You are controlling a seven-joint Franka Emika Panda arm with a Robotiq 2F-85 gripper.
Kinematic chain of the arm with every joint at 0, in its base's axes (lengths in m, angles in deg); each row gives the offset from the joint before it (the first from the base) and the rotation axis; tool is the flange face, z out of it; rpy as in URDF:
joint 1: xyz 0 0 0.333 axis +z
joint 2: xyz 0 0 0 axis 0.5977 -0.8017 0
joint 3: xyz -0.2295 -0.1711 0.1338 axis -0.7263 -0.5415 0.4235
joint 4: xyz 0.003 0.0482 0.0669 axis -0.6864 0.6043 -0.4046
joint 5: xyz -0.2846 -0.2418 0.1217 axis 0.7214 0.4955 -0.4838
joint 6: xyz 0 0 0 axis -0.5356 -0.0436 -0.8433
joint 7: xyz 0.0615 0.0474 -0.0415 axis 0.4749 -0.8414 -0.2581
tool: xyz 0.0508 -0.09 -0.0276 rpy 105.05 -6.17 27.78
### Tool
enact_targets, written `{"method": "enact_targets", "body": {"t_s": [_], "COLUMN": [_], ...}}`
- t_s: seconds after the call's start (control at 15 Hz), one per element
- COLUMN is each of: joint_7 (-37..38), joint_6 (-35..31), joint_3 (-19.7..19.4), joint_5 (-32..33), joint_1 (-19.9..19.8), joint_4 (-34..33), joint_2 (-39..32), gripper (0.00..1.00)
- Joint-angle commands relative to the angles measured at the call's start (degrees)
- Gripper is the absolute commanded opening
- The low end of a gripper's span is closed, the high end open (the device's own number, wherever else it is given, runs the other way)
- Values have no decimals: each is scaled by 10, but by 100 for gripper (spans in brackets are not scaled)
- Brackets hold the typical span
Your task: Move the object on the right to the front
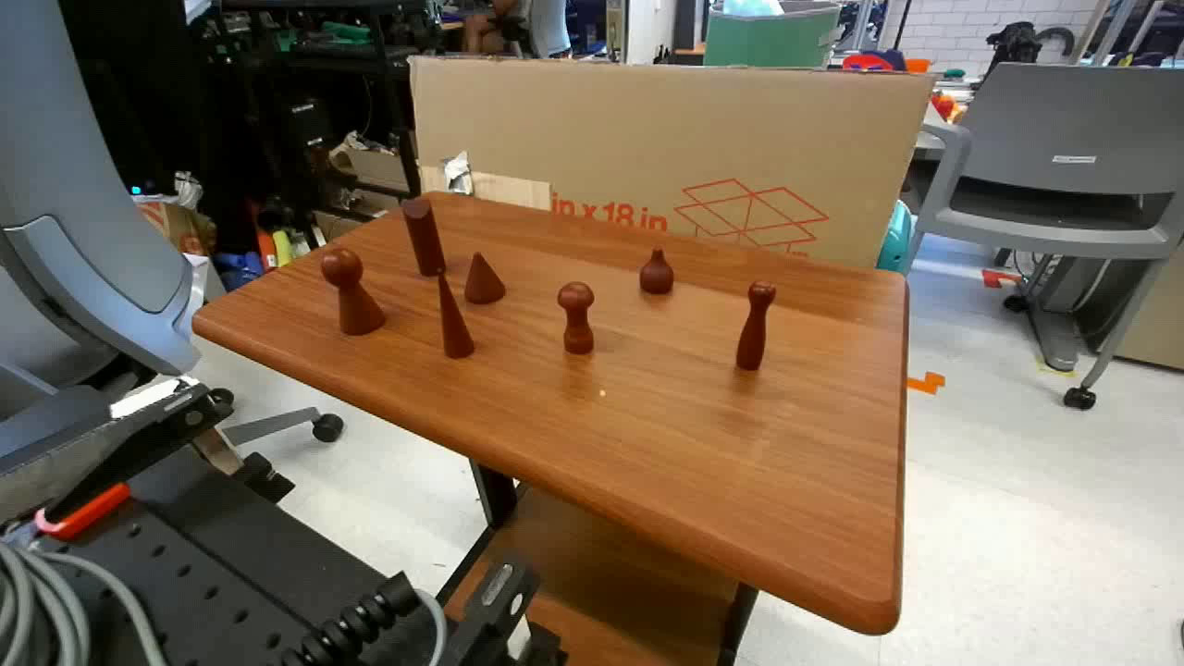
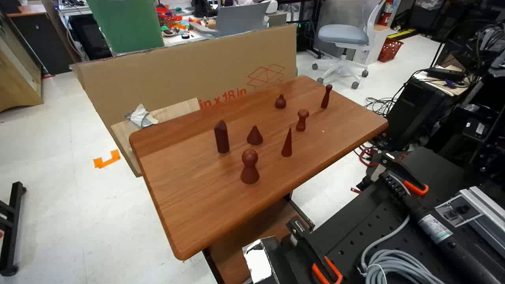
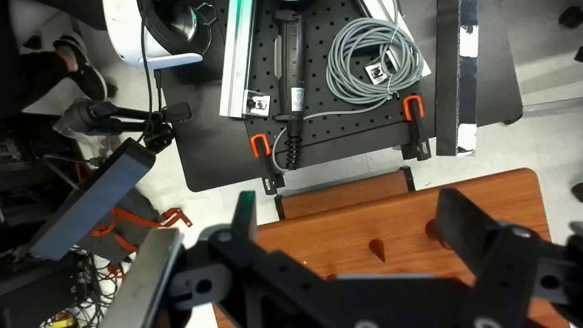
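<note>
The object is a slim reddish-brown wooden pin (image 1: 754,328) with a narrow neck and small rounded head. It stands upright at the right of the wooden table (image 1: 666,444) in an exterior view. It also shows upright near the far right corner in an exterior view (image 2: 326,97). In the wrist view it is hidden, probably behind the gripper's body. My gripper (image 3: 347,193) is wide open with nothing between its fingers, above the table. Its distance from the pin cannot be judged. The gripper is not seen in either exterior view.
Other upright pieces share the table: a waisted ball-headed piece (image 1: 577,319), a squat rounded piece (image 1: 657,275), a tall cone (image 1: 455,324), a short cone (image 1: 484,280), a cylinder (image 1: 425,239) and a large ball-headed piece (image 1: 356,301). A cardboard sheet (image 1: 666,129) stands behind.
</note>
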Motion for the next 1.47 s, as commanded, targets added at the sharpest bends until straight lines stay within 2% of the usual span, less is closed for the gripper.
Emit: {"method": "enact_targets", "body": {"t_s": [0.0,0.33,0.47,0.73,1.0,1.13,1.4], "joint_7": [1,8,12,9,-8,-26,-57], "joint_6": [1,-3,-29,-123,-233,-297,-390], "joint_3": [-3,-5,-11,-35,-67,-78,-97], "joint_5": [1,-10,-10,-11,-25,-11,-7], "joint_1": [4,2,-3,-11,-18,-24,-37], "joint_4": [-2,-5,-6,-4,-10,-11,-45], "joint_2": [-1,-8,-28,-90,-184,-226,-328], "gripper": [100,100,100,100,100,100,100]}}
